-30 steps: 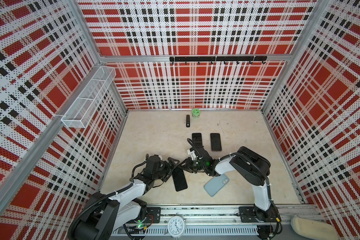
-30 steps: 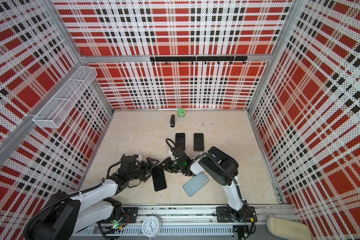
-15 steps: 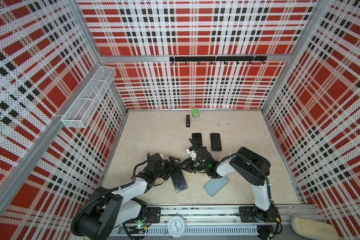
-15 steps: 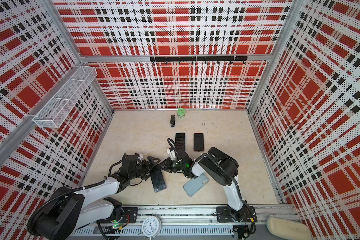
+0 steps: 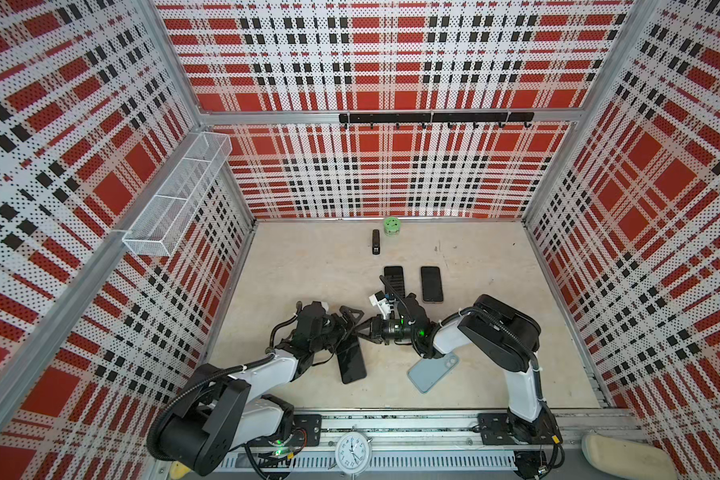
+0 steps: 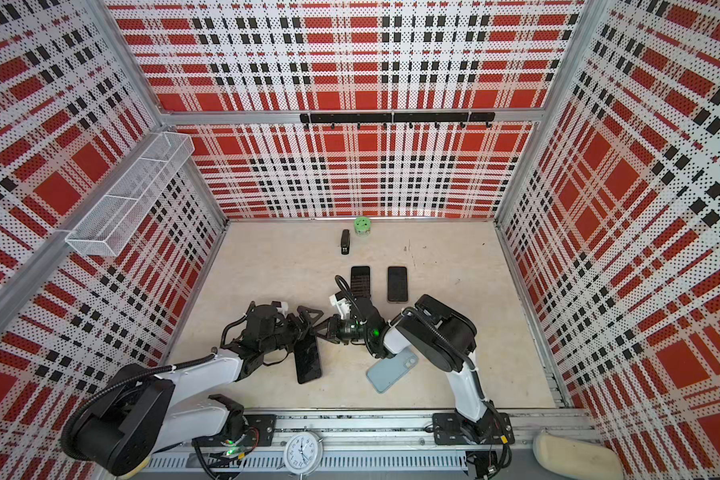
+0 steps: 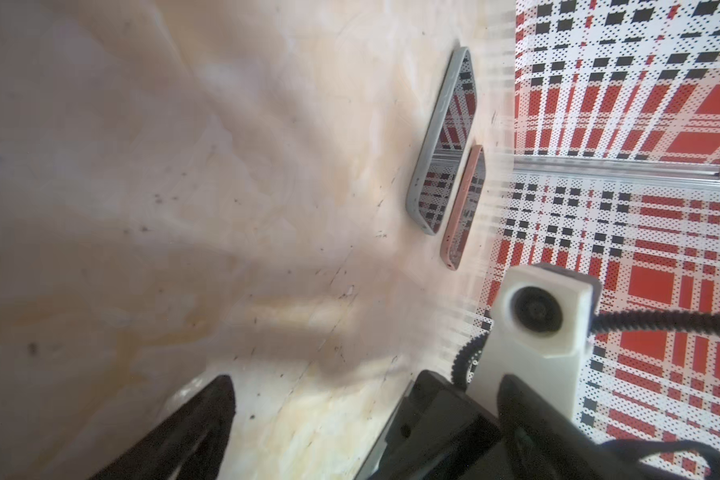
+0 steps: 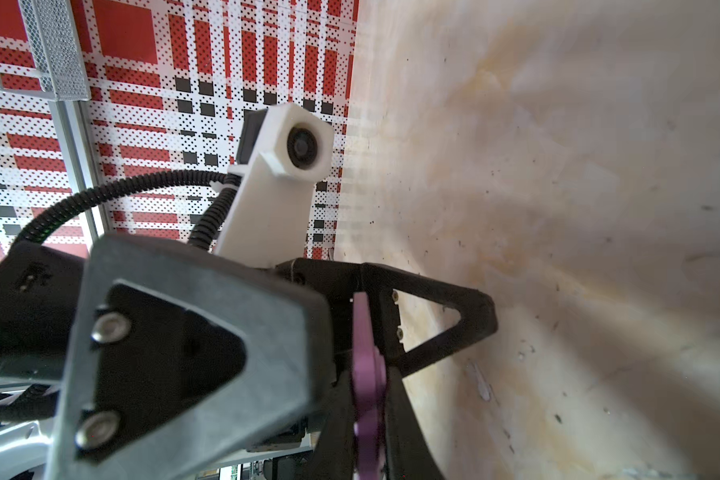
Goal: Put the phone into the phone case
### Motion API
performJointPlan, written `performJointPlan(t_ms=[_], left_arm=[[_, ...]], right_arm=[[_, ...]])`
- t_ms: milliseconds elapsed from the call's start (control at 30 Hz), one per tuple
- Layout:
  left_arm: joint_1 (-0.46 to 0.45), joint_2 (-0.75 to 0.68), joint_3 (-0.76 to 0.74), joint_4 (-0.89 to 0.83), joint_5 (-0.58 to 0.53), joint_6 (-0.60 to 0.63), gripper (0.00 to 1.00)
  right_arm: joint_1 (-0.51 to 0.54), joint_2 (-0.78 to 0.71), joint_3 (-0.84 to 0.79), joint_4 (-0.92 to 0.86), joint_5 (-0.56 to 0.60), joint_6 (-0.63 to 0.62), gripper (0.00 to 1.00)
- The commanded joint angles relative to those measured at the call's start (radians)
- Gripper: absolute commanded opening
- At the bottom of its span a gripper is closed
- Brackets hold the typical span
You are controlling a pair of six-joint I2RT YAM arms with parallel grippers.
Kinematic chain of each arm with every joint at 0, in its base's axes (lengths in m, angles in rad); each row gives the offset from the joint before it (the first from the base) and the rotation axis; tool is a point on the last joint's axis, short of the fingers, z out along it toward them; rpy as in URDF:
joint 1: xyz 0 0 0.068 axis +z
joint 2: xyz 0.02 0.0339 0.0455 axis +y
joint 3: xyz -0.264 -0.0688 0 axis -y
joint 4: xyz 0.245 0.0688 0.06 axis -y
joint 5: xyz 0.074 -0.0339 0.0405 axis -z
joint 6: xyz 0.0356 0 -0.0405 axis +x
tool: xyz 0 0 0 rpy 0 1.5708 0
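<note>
In both top views a phone (image 5: pixel 353 363) (image 6: pixel 308 361) with a dark screen is held up over the front middle of the floor. Its far end sits between the two grippers. My right gripper (image 5: pixel 360 328) (image 6: pixel 319 328) reaches in from the right, rolled on its side, and is shut on that end. In the right wrist view the phone (image 8: pixel 364 332) shows as a thin purple edge between the right gripper's (image 8: pixel 368 374) fingers. My left gripper (image 5: pixel 348 326) (image 6: pixel 306 328) (image 7: pixel 362 432) faces it, open around the same end. The light blue phone case (image 5: pixel 431 374) (image 6: pixel 387 372) lies beside the right arm.
Two more phones, one with a grey edge (image 5: pixel 393 280) (image 7: pixel 445 141) and one with a pink edge (image 5: pixel 432 284) (image 7: pixel 464 208), lie behind the grippers. A small black stapler-like object (image 5: pixel 376 242) and a green tin (image 5: pixel 391 226) stand near the back wall. A wire basket (image 5: pixel 179 195) hangs on the left wall.
The right gripper's jaws have closed on the phone's far end. The phone has shifted a little to the left. The left gripper has stayed open.
</note>
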Motion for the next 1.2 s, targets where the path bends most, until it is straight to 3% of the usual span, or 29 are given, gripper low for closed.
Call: performJointPlan(t_ms=[0,233,633,833,900,1167], left_arm=[[-0.004,0.01,0.023,0.057,0.011,-0.034,1.0],[0.011,-0.028,0.022,0.061,0.041,-0.018,1.0],[-0.029,-0.014,0.064,0.023,0.164,0.128,0.98],[-0.079,-0.006,0.081,0.033,0.191,0.161,0.83],[-0.088,-0.016,0.08,0.038,0.188,0.159,0.73],[-0.118,-0.055,0.071,0.07,0.162,0.142,0.56]], right_arm=[[0.004,-0.02,-0.017,0.092,-0.004,0.015,0.07],[-0.057,-0.066,-0.068,0.087,0.026,0.014,0.0],[-0.206,-0.173,-0.063,0.029,-0.027,0.006,0.0],[-0.257,-0.227,-0.03,-0.069,-0.041,-0.041,0.0],[-0.268,-0.238,-0.023,-0.091,-0.043,-0.051,0.0],[-0.288,-0.244,-0.007,-0.114,-0.041,-0.064,0.0]])
